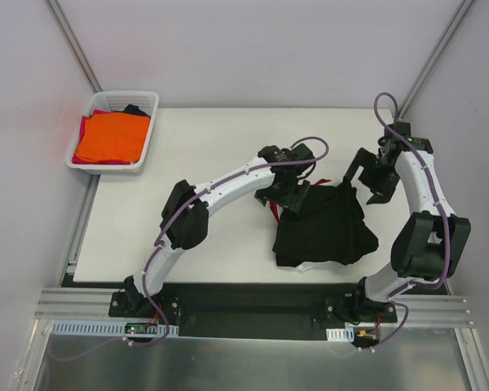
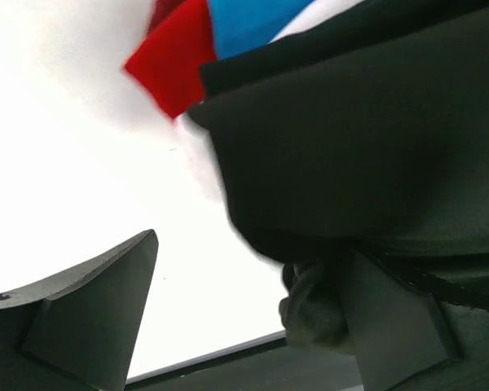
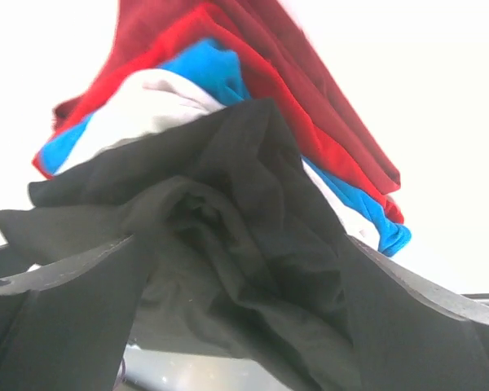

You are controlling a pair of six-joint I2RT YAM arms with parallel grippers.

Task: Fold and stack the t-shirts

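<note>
T-shirts (image 1: 322, 236) lie heaped right of the table's (image 1: 212, 138) centre: one crumpled black shirt on top, with red cloth (image 3: 228, 49), blue cloth (image 3: 204, 69) and white cloth (image 3: 138, 106) beneath. One folded orange t-shirt (image 1: 110, 137) tops others in the single white basket (image 1: 151, 130). The left fingers (image 2: 81, 318) gape wide, black cloth bunched against one; the right fingers (image 3: 57, 326) spread wide, black folds between them.

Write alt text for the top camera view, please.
A crumpled black t-shirt lies on a white table, with the left gripper at its far-left edge and the right gripper near its far-right corner. A white basket holds an orange shirt.
</note>
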